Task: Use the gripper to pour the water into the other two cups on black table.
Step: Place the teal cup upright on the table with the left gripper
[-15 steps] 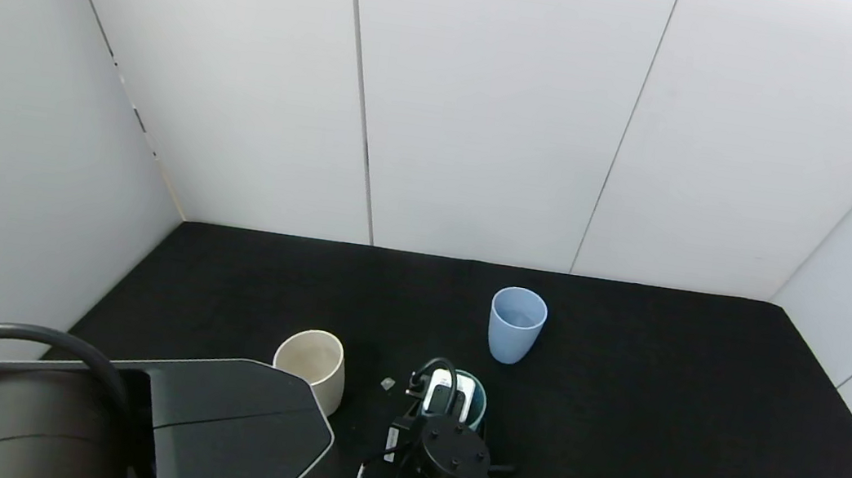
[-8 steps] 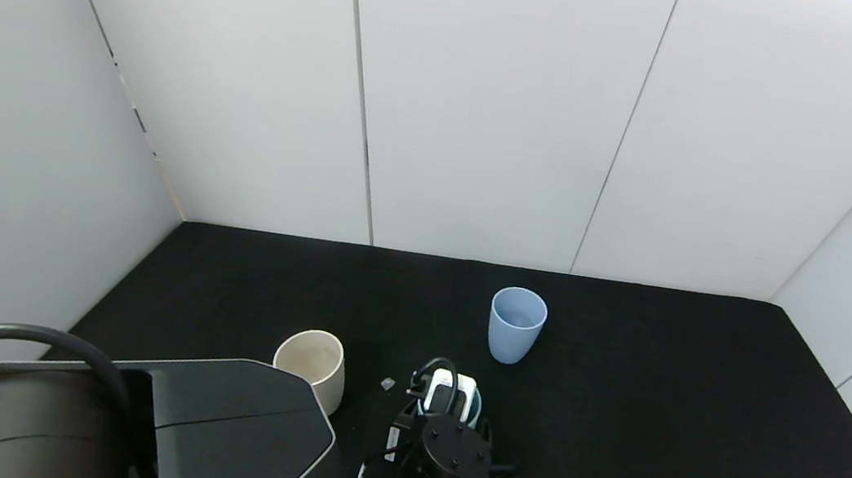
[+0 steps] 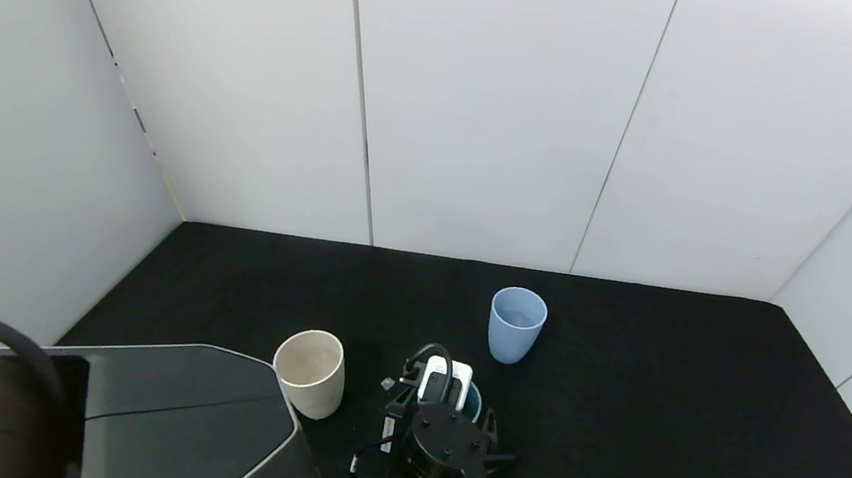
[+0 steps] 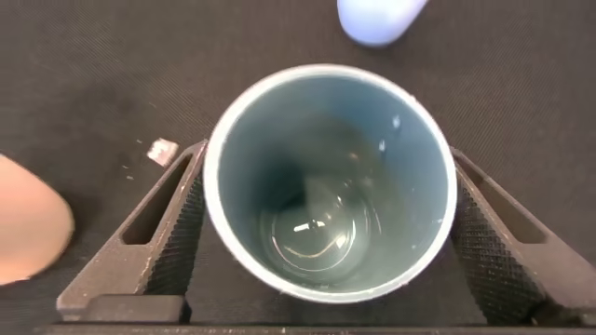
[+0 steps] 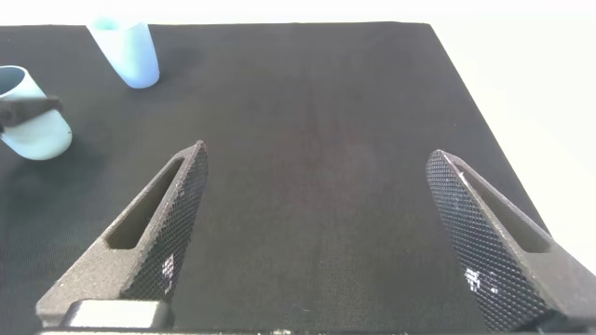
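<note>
My left gripper (image 3: 446,396) is open around the teal-green cup (image 3: 473,401), low in the middle of the black table (image 3: 660,401). In the left wrist view both fingers (image 4: 182,209) stand open on either side of the teal-green cup (image 4: 279,121), and the water (image 4: 317,237) glints at its bottom. The cream cup (image 3: 310,372) stands just left of the gripper and also shows in the left wrist view (image 4: 28,223). The pale blue cup (image 3: 517,325) stands farther back, to the right. My right gripper (image 5: 318,154) is open and empty above bare table, out of the head view.
A small pale scrap (image 3: 387,384) lies on the table between the cream cup and the gripper. A bulky black arm housing (image 3: 164,418) fills the lower left. White walls close the table at the back and sides.
My left gripper has opened wider around the teal-green cup and risen slightly. The black housing at lower left has moved left, uncovering the whole cream cup.
</note>
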